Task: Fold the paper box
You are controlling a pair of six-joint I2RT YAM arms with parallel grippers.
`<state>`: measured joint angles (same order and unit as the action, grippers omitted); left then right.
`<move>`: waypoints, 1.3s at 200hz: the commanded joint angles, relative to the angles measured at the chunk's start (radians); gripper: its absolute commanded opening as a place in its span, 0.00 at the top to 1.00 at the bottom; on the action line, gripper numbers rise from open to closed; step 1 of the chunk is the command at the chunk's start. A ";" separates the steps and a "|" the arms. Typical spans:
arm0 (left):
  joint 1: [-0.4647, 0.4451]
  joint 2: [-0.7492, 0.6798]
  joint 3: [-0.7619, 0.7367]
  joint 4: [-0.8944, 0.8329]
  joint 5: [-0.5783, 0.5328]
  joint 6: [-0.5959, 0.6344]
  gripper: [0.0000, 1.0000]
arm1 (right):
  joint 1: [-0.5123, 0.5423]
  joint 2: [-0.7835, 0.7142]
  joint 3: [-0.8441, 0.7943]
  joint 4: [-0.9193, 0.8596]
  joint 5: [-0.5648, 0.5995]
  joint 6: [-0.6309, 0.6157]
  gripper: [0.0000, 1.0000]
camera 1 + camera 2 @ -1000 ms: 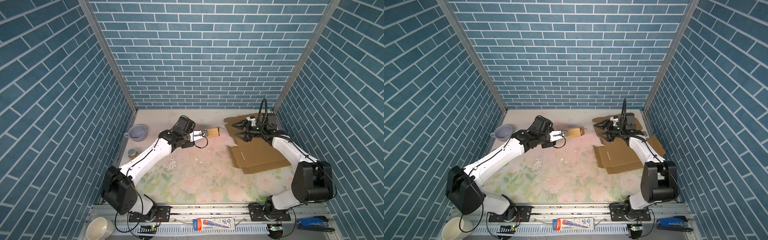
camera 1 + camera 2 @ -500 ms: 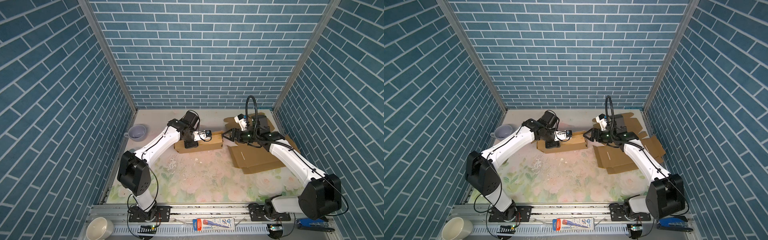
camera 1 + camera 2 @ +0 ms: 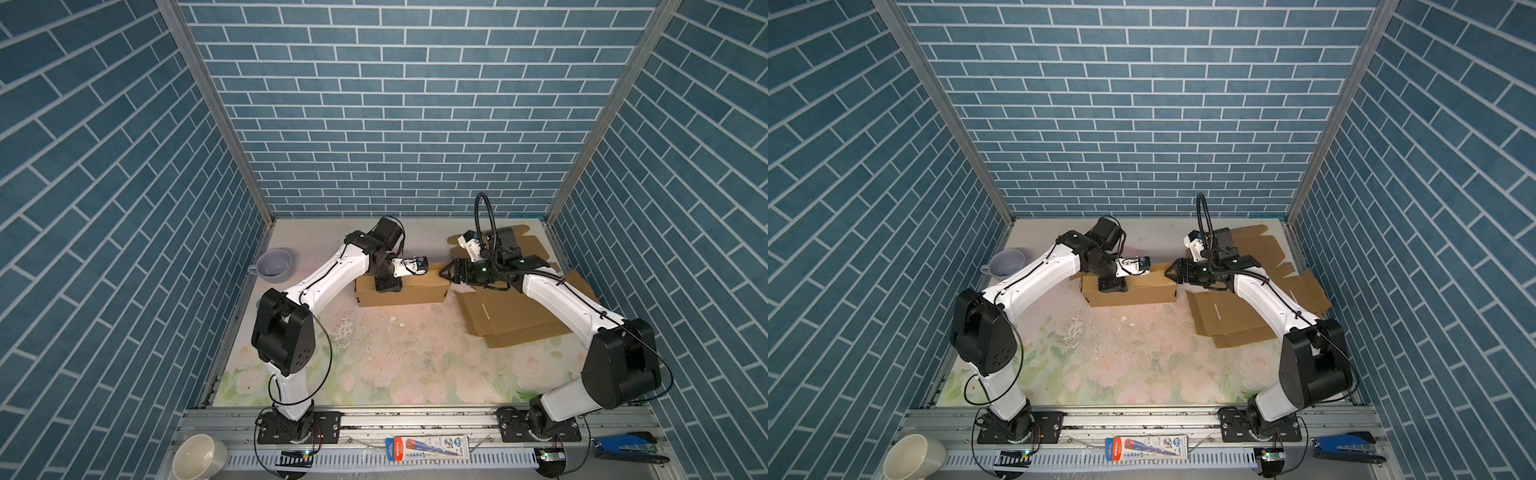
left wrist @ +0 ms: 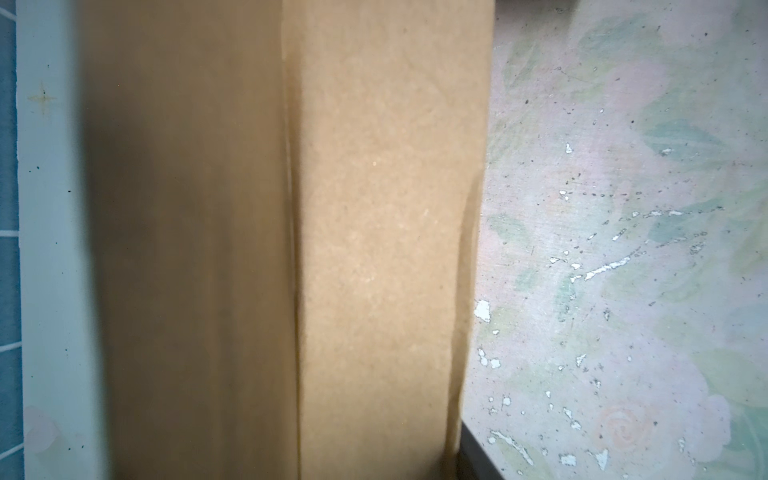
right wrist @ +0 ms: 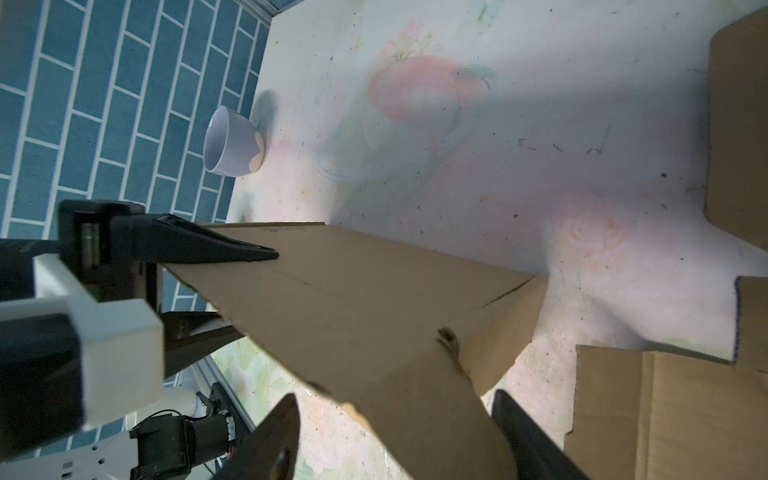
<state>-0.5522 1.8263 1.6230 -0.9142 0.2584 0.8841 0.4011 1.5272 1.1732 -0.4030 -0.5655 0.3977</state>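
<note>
Pinching a wall of the paper box [image 3: 409, 293], the left gripper [image 3: 388, 289] should grip tight while the right gripper [image 3: 446, 275], jaws wide around the box's right end, folds it in slowly; flat cardboard [image 3: 498, 320] lies just right of the box, a purple bowl [image 3: 274, 266] left, flowery table [image 3: 395, 365] under, blue brick walls [image 3: 395, 124] around.

Item, one unit: paper box [image 3: 401, 291] [image 3: 1129, 294], plain brown cardboard, unprinted. I log it as long and low, partly erected, with its near wall upright and a lengthwise crease showing in the left wrist view [image 4: 374, 249]. One end flap juts loose [image 5: 498, 332]. It lies on the floral worktop [image 3: 395, 357], back centre, long axis running left to right.
</note>
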 commanded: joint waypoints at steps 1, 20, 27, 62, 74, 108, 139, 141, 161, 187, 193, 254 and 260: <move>0.008 0.057 -0.006 -0.048 0.035 0.001 0.52 | 0.002 0.032 0.004 -0.002 0.081 -0.042 0.37; 0.010 0.064 -0.005 -0.041 0.033 0.004 0.53 | -0.001 0.064 0.002 -0.009 0.105 -0.040 0.48; 0.010 0.066 -0.008 -0.033 0.033 0.003 0.54 | -0.001 0.074 0.004 -0.010 0.106 -0.034 0.51; 0.012 0.086 -0.009 -0.017 0.032 0.000 0.55 | -0.001 0.088 0.035 -0.046 0.088 -0.034 0.54; 0.012 0.090 -0.009 -0.013 0.029 0.000 0.56 | -0.001 0.072 0.061 -0.083 0.080 -0.061 0.45; 0.012 0.097 -0.015 0.006 0.019 0.004 0.57 | -0.010 0.010 0.147 -0.233 0.163 -0.207 0.36; 0.013 0.107 -0.006 0.006 0.025 0.003 0.57 | 0.023 0.066 0.268 -0.401 0.305 -0.342 0.38; 0.013 0.108 -0.006 0.006 0.024 0.004 0.57 | 0.027 0.070 0.274 -0.408 0.313 -0.347 0.38; 0.014 0.108 -0.007 0.006 0.028 0.004 0.57 | 0.051 0.098 0.327 -0.435 0.355 -0.373 0.42; 0.014 0.107 -0.010 0.009 0.027 0.005 0.57 | 0.084 0.130 0.384 -0.461 0.410 -0.394 0.49; 0.015 0.105 -0.011 0.009 0.028 0.005 0.57 | 0.089 0.136 0.396 -0.467 0.419 -0.398 0.52; 0.015 0.103 -0.014 0.013 0.035 0.004 0.58 | 0.109 0.175 0.446 -0.500 0.441 -0.401 0.78; 0.015 0.105 -0.014 0.013 0.034 0.004 0.58 | 0.111 0.177 0.452 -0.505 0.437 -0.397 0.82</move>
<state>-0.5407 1.8553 1.6512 -0.9062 0.2787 0.8864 0.5049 1.6878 1.5627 -0.8570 -0.1459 0.0227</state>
